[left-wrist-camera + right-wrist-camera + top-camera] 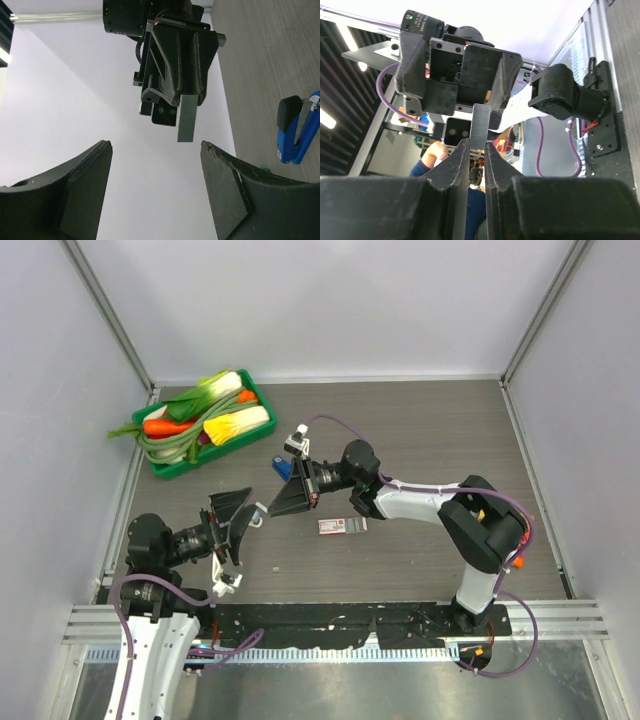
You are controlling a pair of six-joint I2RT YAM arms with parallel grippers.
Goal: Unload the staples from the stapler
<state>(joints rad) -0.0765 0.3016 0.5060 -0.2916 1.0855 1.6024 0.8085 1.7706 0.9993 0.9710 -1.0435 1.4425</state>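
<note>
Between right hand (476, 146) jaws: thin flat grey metal strip (481, 122).

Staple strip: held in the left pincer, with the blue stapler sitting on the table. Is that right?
Not quite. The staple strip is clamped in the right pincer, not the left. The right wrist view shows the grip. The left pincer stands open, clear of the strip. The blue stapler does sit on the table.
</note>
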